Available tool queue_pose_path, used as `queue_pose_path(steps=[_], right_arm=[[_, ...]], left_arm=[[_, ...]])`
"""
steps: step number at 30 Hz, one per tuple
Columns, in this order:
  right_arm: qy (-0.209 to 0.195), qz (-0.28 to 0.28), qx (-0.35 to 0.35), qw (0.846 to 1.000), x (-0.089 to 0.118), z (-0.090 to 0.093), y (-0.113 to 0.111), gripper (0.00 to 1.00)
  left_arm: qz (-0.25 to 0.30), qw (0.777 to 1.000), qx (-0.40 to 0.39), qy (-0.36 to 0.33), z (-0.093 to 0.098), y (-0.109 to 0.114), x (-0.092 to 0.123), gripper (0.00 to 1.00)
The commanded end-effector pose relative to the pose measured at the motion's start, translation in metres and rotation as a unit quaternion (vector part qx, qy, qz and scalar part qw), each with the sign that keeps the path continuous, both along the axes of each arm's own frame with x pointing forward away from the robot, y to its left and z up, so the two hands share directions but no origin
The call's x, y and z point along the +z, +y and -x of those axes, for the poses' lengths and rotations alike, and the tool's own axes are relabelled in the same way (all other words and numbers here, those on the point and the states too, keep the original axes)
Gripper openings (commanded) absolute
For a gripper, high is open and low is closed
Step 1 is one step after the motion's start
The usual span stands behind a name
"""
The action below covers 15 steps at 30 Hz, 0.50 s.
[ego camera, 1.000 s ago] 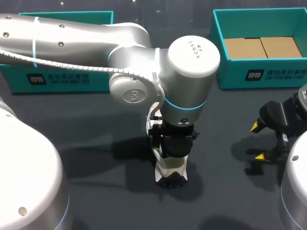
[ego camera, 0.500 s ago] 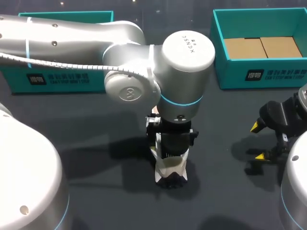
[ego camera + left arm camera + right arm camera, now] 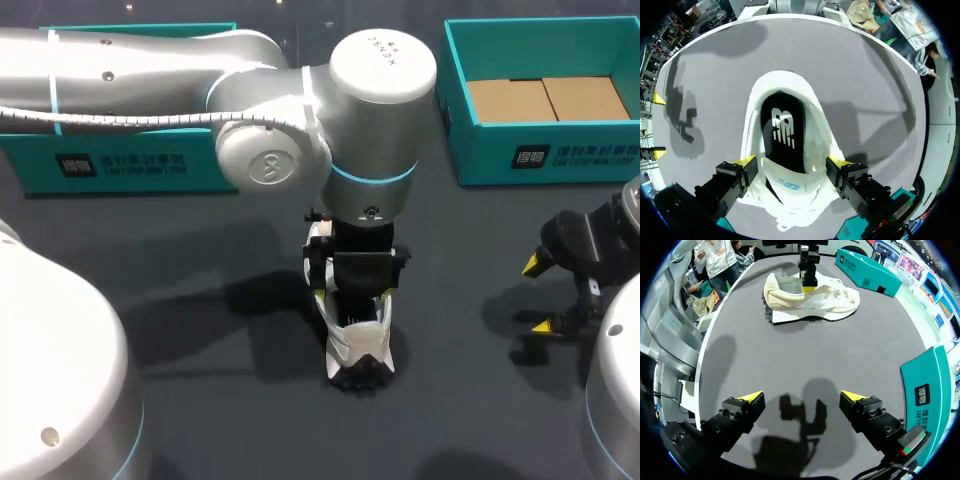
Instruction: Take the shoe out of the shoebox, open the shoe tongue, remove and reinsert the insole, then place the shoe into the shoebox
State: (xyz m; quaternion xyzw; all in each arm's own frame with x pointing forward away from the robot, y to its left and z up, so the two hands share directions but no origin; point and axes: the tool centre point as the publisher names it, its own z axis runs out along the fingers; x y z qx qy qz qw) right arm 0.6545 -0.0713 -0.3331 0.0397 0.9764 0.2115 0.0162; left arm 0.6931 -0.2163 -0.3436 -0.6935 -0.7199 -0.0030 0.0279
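Head view: left tool (image 3: 353, 298) sits right over the shoe (image 3: 358, 347) mid-table, the shoe's long axis running toward and away from the robot. The shoebox (image 3: 560, 152) is well apart at far right.

Left wrist: shoe directly beneath, tongue (image 3: 790, 187) nearest the tool, insole (image 3: 782, 131) showing. Clamped or just straddling? Can't tell.

Right wrist: right tool (image 3: 802, 397) released and empty, with the shoe well ahead, broadside. The left arm's clearly nearer.
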Motion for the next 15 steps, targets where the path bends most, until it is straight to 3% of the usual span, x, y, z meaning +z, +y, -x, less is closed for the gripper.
queue_pose_path(steps=[1,15], right_arm=[[-0.001,0.001,-0.001,1.000,0.0008,0.0019,0.0001,1.00],[-0.001,0.001,-0.001,1.000,0.0008,0.0019,0.0001,1.00]], left_arm=[[-0.002,1.000,-0.002,0.011,-0.0086,-0.0019,-0.0012,0.89],[0.000,1.000,0.012,0.021,-0.0081,-0.0021,0.0020,0.79]])
